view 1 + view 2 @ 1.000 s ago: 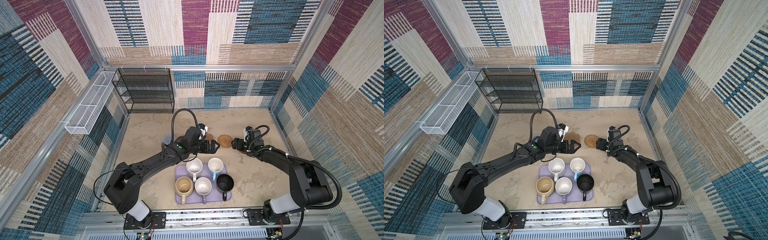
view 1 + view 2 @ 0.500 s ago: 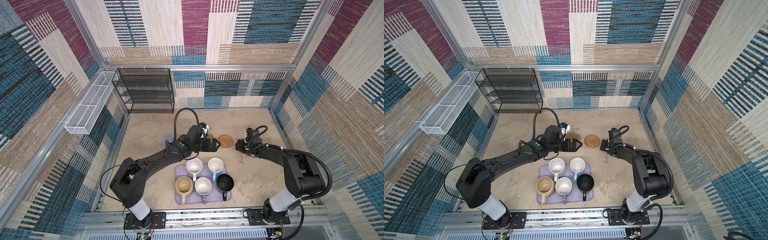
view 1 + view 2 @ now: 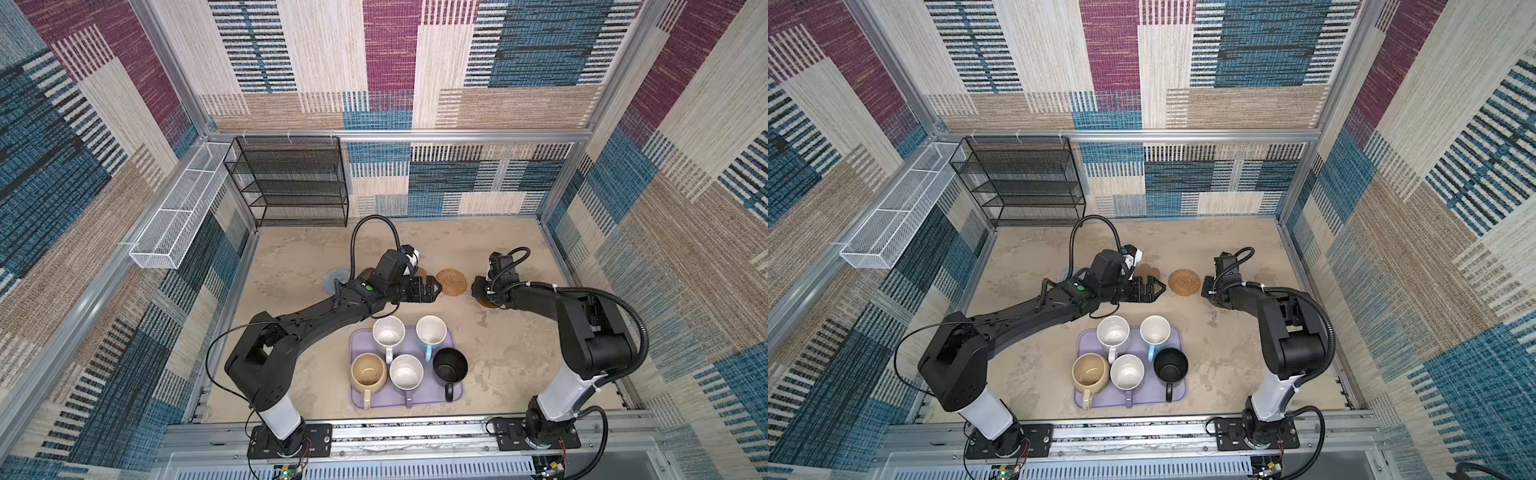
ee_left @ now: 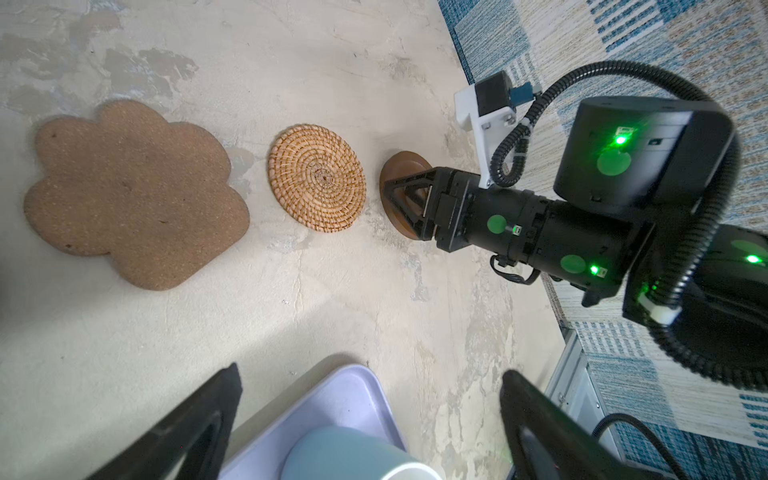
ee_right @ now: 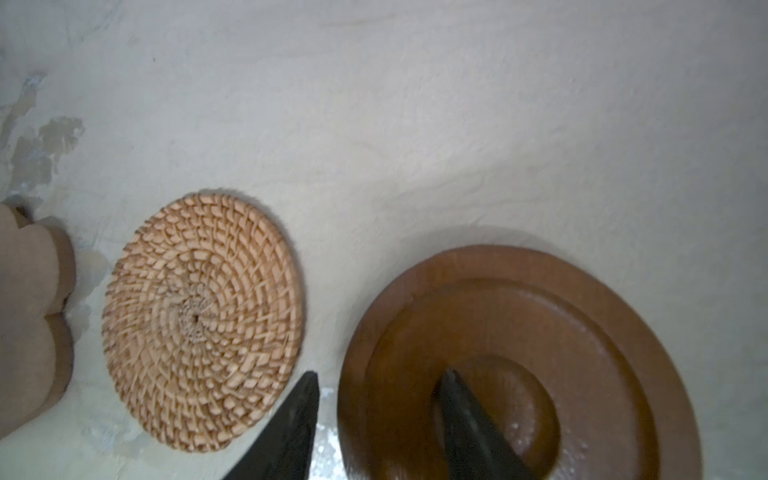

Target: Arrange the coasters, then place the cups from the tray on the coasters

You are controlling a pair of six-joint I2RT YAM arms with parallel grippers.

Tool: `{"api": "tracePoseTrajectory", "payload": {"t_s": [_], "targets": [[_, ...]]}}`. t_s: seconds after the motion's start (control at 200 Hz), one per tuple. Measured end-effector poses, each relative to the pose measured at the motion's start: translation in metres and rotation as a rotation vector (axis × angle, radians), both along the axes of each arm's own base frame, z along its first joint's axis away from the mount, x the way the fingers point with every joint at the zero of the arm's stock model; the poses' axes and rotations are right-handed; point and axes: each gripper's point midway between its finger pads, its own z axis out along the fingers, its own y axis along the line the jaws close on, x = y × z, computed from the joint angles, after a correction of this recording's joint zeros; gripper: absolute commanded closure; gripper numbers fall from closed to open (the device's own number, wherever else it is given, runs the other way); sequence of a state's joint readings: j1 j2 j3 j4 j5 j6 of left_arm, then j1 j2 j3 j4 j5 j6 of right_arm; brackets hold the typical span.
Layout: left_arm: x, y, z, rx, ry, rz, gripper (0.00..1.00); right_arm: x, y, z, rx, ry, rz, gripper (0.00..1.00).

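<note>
Right wrist view: right gripper (image 5: 380, 374) jaws part-way apart and straddling the near rim of a dark brown rimmed wooden disc coaster (image 5: 519, 353). One finger (image 5: 291, 428) is outside the rim with a thin strip of table showing between them, and the other finger rests over the disc's recessed face. Disc not clamped and lying flat. Just beside it, not touching, is the round woven rattan coaster (image 5: 199, 320). Left wrist view: tan paw-shaped cork coaster (image 4: 133, 195), rattan coaster and brown disc lie in a row on the pale mottled tabletop (image 4: 332, 299), each apart from the next. Left gripper (image 4: 370, 372) has its jaws spread wide and holds nothing, above the far edge of the flat pale lavender rectangular tray (image 4: 332, 399). In a top view, the grey-blue woven round coaster (image 3: 337, 277) lies at the left end of the row, partly behind the left arm. All five mugs stand upright on the tray: speckled white mug (image 3: 388, 332), light blue mug with white inside (image 3: 431, 330), rounded beige mug (image 3: 368, 370), lavender mug with white inside (image 3: 406, 372) and black mug (image 3: 450, 365). No coaster carries a mug.
</note>
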State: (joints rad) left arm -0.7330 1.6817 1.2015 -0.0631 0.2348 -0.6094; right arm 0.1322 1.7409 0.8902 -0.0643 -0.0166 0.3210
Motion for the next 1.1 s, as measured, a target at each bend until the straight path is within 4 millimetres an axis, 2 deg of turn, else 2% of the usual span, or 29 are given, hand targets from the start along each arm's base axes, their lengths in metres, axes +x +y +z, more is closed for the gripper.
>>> {"api": "tracePoseTrajectory", "payload": {"t_s": [0.386, 0.681, 0.801, 0.947, 1.077, 1.092, 1.102], "targets": [[0.003, 0.008, 0.009, 0.017, -0.036, 0.033, 0.0, 0.032, 0.0, 0.0, -0.015, -0.03, -0.009, 0.53], [0.002, 0.016, 0.009, 0.032, -0.048, 0.05, 0.0, 0.039, -0.001, 0.001, -0.022, -0.022, -0.014, 0.5], [0.0, 0.018, 0.017, 0.027, -0.064, 0.046, 0.0, 0.038, 0.002, 0.007, -0.009, -0.021, 0.0, 0.43], [-0.004, 0.023, 0.031, 0.014, -0.092, 0.05, 0.0, 0.048, 0.005, 0.036, -0.011, -0.086, 0.026, 0.33], [-0.009, 0.032, 0.037, 0.017, -0.107, 0.066, 0.0, 0.046, 0.006, 0.059, -0.008, -0.138, 0.044, 0.14], [-0.01, 0.033, 0.038, 0.016, -0.108, 0.067, 0.0, 0.044, 0.007, 0.062, -0.005, -0.143, 0.046, 0.11], [-0.011, 0.034, 0.038, 0.014, -0.109, 0.066, 0.0, 0.043, 0.007, 0.064, -0.003, -0.147, 0.048, 0.03]]}}
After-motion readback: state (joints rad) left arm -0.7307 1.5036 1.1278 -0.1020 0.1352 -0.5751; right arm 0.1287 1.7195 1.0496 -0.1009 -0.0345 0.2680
